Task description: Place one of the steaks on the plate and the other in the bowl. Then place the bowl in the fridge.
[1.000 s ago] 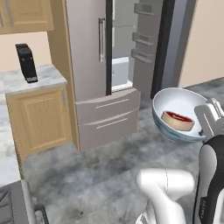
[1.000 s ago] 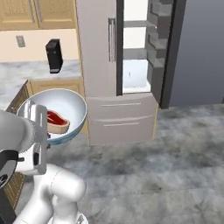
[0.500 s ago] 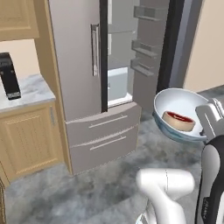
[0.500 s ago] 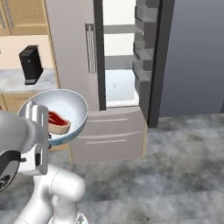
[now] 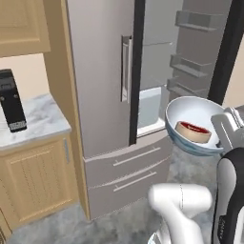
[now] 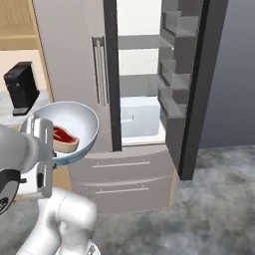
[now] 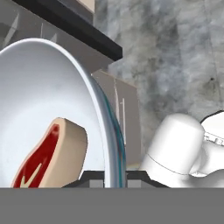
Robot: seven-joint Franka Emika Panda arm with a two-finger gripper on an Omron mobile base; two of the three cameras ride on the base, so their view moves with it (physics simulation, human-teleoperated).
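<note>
My gripper (image 5: 225,132) (image 6: 42,138) (image 7: 105,180) is shut on the rim of the pale blue-white bowl (image 5: 189,113) (image 6: 75,118) (image 7: 39,87) and holds it tilted in the air. A dark red steak (image 5: 193,132) (image 6: 64,139) (image 7: 51,154) with a whitish fat rim lies inside it. The bowl hangs in front of the grey fridge (image 5: 97,71) (image 6: 69,60), level with its lower shelf. The fridge's right door (image 6: 199,74) stands open on a pale interior with a white drawer (image 5: 148,107) (image 6: 140,117). The plate is out of view.
A black appliance (image 5: 10,107) (image 6: 21,88) stands on a marble counter (image 5: 40,125) left of the fridge, above wooden cabinets (image 5: 35,183). Two grey freezer drawers (image 5: 126,174) (image 6: 122,177) sit below the fridge doors. The open door carries shelves (image 6: 172,107). Grey stone floor (image 6: 219,199) lies to the right.
The base has driven closer to the fridge, so the fridge and counter loom larger and have shifted in both base views. The bowl with the steak stays in my gripper as before.
</note>
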